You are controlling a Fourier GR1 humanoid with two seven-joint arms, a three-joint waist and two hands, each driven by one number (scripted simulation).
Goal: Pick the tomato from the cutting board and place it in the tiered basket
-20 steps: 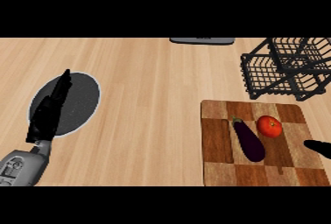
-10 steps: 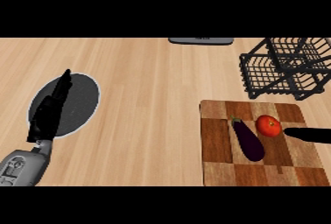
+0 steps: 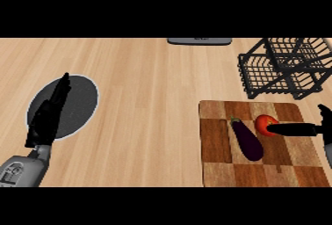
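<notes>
A: Head view, right hand point(image 3: 304, 129)?
B: Spread open, one straight finger touching the round red tomato point(image 3: 265, 123) on the checkered wooden cutting board point(image 3: 224, 154); nothing gripped.
A: Left hand point(image 3: 50, 110)?
B: Fingers straight, over the dark round plate point(image 3: 84, 99).

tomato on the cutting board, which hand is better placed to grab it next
The right hand. It comes in from the right edge over the cutting board, its fingers straight and reaching up to the tomato. The left hand rests open over the dark plate, far across the counter.
</notes>
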